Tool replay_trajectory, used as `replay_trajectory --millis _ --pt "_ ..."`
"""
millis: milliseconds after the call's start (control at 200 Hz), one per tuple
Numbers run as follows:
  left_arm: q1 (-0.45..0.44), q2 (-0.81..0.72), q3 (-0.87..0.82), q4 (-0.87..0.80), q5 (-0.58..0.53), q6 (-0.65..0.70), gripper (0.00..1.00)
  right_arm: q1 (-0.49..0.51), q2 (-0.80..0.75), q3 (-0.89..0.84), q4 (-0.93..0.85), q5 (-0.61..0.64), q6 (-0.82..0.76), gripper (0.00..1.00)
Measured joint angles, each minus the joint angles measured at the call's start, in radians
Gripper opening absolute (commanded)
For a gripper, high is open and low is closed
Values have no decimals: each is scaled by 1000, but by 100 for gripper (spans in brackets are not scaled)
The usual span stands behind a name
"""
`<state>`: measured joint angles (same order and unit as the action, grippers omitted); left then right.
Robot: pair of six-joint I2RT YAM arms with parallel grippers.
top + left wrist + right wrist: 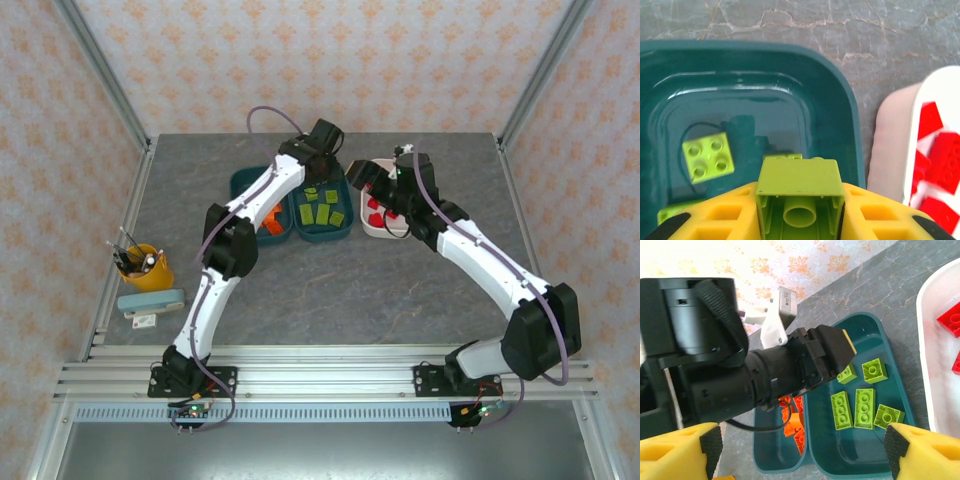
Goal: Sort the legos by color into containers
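Yellow-green brick [799, 182] sits clenched in the left gripper [800, 216], bottom centre of its wrist view, above the teal bin [842, 85] of matching bricks [707, 160]. Right gripper [800, 452] hangs released, empty. Dropped from height, the brick could bounce rightward into the white bin [940, 86].

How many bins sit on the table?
3, side by side: left teal bin with orange bricks, middle teal bin with green bricks, right white bin with red bricks.
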<state>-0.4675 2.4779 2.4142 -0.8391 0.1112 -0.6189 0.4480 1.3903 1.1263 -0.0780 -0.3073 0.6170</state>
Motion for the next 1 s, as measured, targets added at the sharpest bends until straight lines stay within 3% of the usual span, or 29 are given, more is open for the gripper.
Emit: replay_trajectory --millis 100,195,515,616,661,731,876,1001 --pt "11 53 35 12 0 -1 46 -7 0 0 0 -5 0 86" --pt "19 86 42 26 2 1 62 -11 0 0 0 -8 0 86" --pt "46 113 64 37 27 -12 76 -11 -1 -1 -15 -14 -13 86" --pt "44 79 45 29 27 -13 87 -10 -15 -1 -53 -3 -42 86" --pt "44 25 -9 30 27 -10 100 -10 -31 0 -84 6 -64 88" --pt "42 -100 -143 43 27 -18 100 -10 -58 9 -157 42 -94 100" --pt "42 -463 -483 119 35 -9 100 -11 -87 111 -400 196 -144 100" --pt "42 -743 -678 141 29 12 100 -12 -163 119 -531 295 -182 99"
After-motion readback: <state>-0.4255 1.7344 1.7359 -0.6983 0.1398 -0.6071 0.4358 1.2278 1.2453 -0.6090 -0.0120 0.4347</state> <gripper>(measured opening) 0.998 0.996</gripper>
